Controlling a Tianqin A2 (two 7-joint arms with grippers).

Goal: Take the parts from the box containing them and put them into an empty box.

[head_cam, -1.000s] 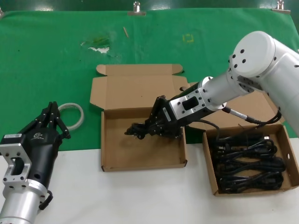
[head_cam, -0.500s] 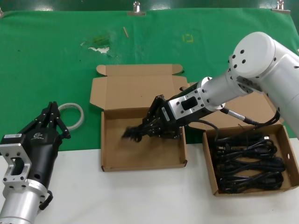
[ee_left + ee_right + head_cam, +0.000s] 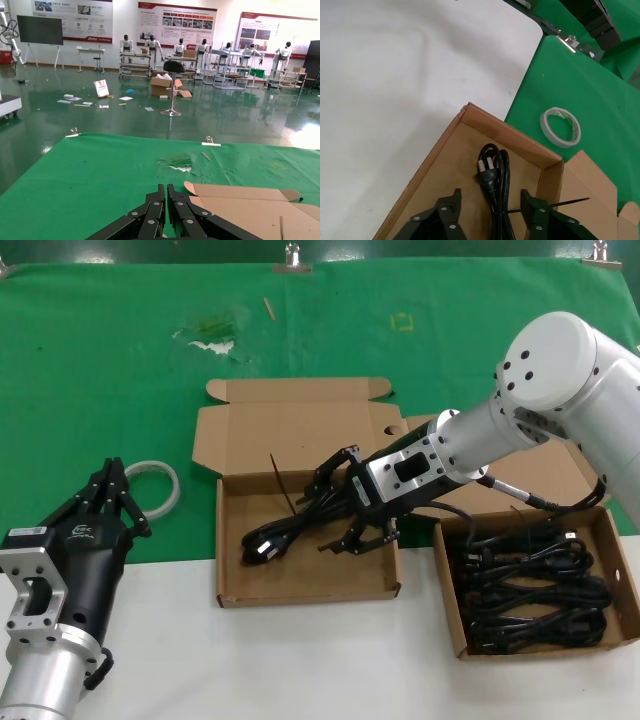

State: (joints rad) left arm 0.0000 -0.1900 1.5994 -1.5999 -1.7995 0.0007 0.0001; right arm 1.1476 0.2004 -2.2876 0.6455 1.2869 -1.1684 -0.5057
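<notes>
Nearest us, our left gripper [image 3: 112, 490] is waiting with fingers together, near the tape ring [image 3: 155, 481]. Our right gripper [image 3: 345, 510] is hovering with jaws apart over the power cord [image 3: 290, 530] lying in the squarish box [image 3: 305, 595]. We are judging it best to lift straight up, avoiding snagging. Remaining cords [image 3: 530, 585] are lying in the narrower box [image 3: 450, 590] at right.
</notes>
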